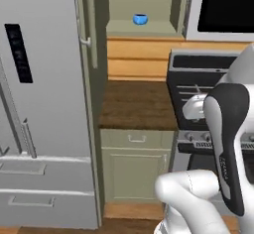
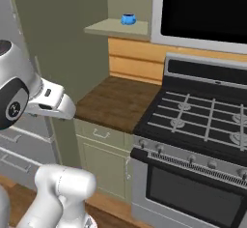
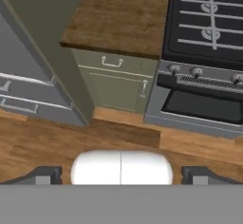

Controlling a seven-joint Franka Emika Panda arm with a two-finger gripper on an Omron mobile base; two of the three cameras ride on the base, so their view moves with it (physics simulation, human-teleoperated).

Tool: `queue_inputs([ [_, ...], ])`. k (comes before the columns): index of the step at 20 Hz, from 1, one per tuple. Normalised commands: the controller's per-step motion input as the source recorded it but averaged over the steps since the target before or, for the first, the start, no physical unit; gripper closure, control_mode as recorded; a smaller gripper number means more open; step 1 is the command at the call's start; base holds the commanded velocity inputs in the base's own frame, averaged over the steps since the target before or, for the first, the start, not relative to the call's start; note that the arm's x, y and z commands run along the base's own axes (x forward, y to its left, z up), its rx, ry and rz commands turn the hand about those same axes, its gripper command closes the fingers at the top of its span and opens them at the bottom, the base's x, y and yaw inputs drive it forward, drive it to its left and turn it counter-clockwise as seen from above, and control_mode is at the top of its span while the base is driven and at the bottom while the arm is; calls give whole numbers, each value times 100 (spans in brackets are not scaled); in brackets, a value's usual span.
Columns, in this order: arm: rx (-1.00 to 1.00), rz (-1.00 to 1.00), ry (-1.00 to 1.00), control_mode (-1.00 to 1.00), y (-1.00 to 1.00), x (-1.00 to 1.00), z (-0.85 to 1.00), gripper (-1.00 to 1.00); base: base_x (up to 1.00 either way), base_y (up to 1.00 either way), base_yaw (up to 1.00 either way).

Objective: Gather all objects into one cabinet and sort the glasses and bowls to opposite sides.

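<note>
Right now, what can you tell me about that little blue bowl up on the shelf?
The small blue bowl is glossy and bright blue, round, with an open top and a darker inside. It stands upright on a pale shelf inside an open sage-green nook, above the wooden countertop and between the refrigerator and the black appliance over the stove. It sits alone, nothing touching it but the shelf. What it is made of cannot be told.

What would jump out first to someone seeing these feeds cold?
The small bright blue bowl stands alone on the pale shelf above the wood counter. The black stove sits to the counter's right, the grey fridge to its left.
</note>
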Motion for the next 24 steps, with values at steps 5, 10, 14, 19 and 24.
queue_inputs([
  [5, 0, 0, 0, 100, 0, 0, 0, -100, 71, 0, -25],
  [10, 0, 0, 0, 100, 0, 0, 0, -100, 65, 20, -31],
  [14, 0, 0, 0, 100, 0, 0, 0, -100, 46, 45, -28],
  [19, 0, 0, 0, 100, 0, 0, 0, -100, 47, 46, -18],
  [24, 0, 0, 0, 100, 0, 0, 0, -100, 46, 23, -15],
])
